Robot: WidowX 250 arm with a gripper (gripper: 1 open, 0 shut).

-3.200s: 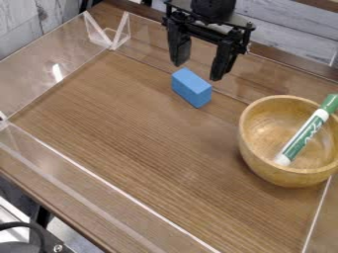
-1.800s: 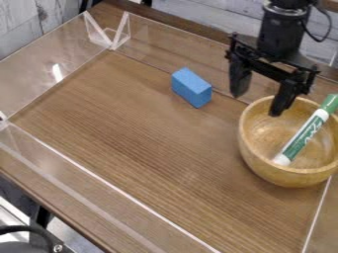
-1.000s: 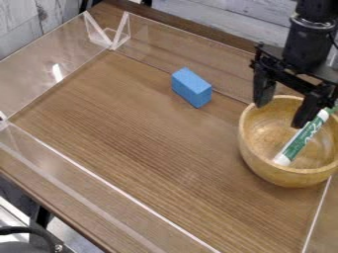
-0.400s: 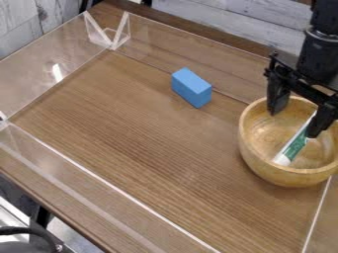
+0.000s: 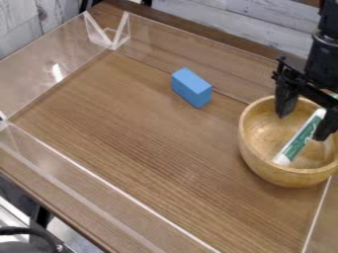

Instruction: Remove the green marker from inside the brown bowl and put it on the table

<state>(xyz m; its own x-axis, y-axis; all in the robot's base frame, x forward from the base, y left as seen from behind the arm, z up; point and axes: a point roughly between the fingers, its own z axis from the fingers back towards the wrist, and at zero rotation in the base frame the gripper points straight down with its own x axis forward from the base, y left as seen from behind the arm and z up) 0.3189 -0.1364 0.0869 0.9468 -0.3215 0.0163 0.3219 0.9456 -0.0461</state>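
Camera | pincer (image 5: 306, 107) wide open, empty | above green marker (image 5: 302, 138)

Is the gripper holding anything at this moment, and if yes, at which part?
Nothing is held. The gripper is open above the brown bowl, its fingers on either side of the green marker, not closed on it.

Below the black gripper (image 5: 307, 106), the brown bowl (image 5: 264, 158) shows pale wood grain; inside it the green marker (image 5: 302, 140) is white-barrelled. Left of the gripper, a blue block (image 5: 192, 87) sits on the dark-grained table (image 5: 132, 138).
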